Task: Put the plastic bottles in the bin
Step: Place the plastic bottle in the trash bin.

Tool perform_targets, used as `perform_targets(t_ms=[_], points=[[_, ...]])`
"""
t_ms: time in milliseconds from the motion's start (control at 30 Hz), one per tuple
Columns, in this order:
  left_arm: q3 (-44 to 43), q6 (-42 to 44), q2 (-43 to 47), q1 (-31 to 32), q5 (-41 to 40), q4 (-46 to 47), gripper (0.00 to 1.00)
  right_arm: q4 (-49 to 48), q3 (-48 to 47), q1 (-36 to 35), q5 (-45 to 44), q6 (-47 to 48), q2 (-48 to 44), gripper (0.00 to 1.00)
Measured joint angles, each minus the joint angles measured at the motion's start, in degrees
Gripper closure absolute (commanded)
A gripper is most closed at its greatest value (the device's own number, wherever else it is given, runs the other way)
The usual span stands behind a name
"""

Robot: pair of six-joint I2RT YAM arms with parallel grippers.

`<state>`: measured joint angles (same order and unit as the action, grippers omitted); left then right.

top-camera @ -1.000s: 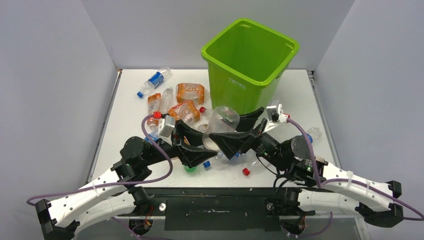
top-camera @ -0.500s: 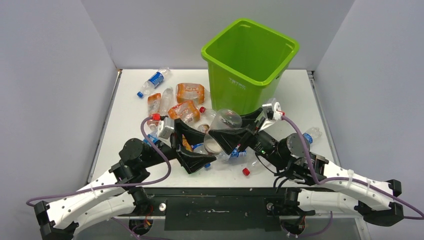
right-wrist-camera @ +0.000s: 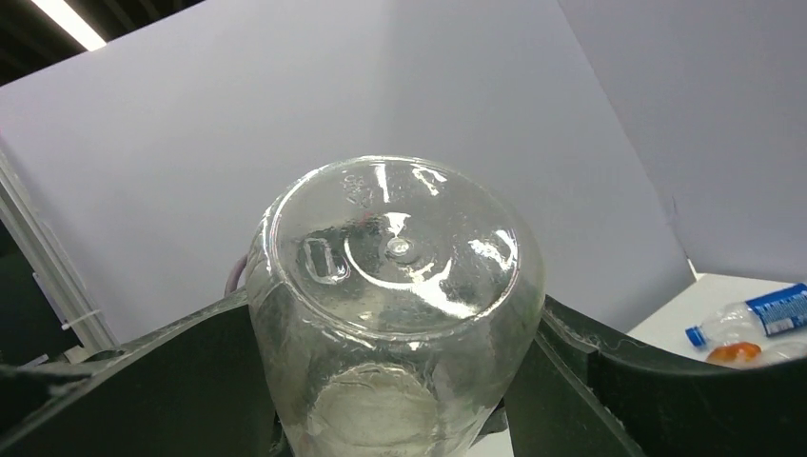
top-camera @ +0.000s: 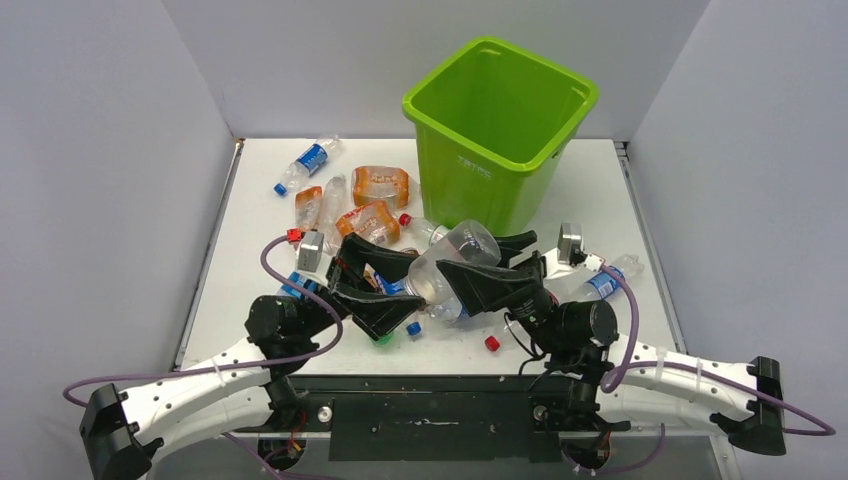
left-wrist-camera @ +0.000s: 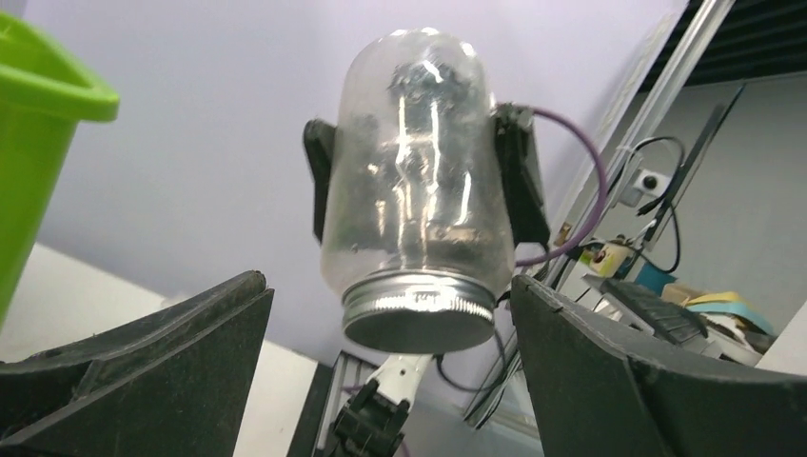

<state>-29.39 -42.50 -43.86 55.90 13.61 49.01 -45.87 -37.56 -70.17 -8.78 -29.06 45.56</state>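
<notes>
A clear jar [top-camera: 452,262] with a silver screw lid hangs above the table's middle. My right gripper [top-camera: 466,264] is shut on its body; in the right wrist view its round base [right-wrist-camera: 395,252] fills the space between both fingers [right-wrist-camera: 190,381]. My left gripper [top-camera: 410,282] is open, and its fingers [left-wrist-camera: 152,362] stand wide on either side of the lid [left-wrist-camera: 419,319] without touching it. Crushed plastic bottles with orange labels [top-camera: 368,220] and a blue-labelled one [top-camera: 310,160] lie left of the lime-green bin [top-camera: 497,110]. The bin's inside is partly in view.
Another blue-labelled bottle [top-camera: 600,283] lies behind my right arm. A red cap [top-camera: 491,344] and a blue cap [top-camera: 413,327] sit near the front edge. Grey walls close in the table on three sides.
My left jaws have spread wide and let go of the jar's lid end. My right jaws have closed on the jar, which has tilted and shifted a little right.
</notes>
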Motion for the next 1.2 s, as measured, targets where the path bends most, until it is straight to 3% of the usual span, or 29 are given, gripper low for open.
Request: perform_targets(t_ms=[200, 533, 700, 733, 833, 867, 1000, 1133, 1200], points=[[0.00, -3.87, -3.50, 0.00, 0.11, 9.73, 0.04, -9.68, 1.73, 0.04, 0.44, -2.16, 3.82, 0.53], [-1.79, -6.49, -7.41, 0.00, 2.86, 12.76, 0.00, -17.53, 2.97, 0.04, 0.44, -4.22, 7.67, 0.52], [-2.75, -7.21, -8.57, -0.04, 3.61, 12.66, 0.43, -17.51, 3.91, 0.04, -0.17, -4.33, 7.32, 0.46], [-2.75, -7.41, -8.63, -0.11, 3.76, 12.57, 0.52, -17.20, 3.93, -0.04, -0.50, -3.78, 7.08, 0.38], [-2.78, -7.54, -8.39, -0.07, 4.02, 11.87, 0.65, -14.67, 3.85, -0.02, -0.55, -3.82, 5.90, 0.02], [-2.80, -7.08, -8.07, -0.09, 4.13, 10.93, 0.67, -12.61, 3.52, -0.04, -0.55, -3.74, 5.18, 0.09], [-3.52, -4.09, -4.44, -0.20, 4.94, 3.50, 0.73, 2.27, -0.81, 0.00, -0.02, -2.45, 2.21, 0.10], [-8.59, 4.33, 2.45, -0.35, 6.49, -14.73, 0.81, 23.56, -8.15, -0.07, 1.31, 0.35, -3.52, 0.10], [-13.40, 10.21, 5.05, -0.35, 7.06, -25.75, 0.92, 33.99, -13.16, -0.04, 1.66, 2.14, -6.34, 0.10]])
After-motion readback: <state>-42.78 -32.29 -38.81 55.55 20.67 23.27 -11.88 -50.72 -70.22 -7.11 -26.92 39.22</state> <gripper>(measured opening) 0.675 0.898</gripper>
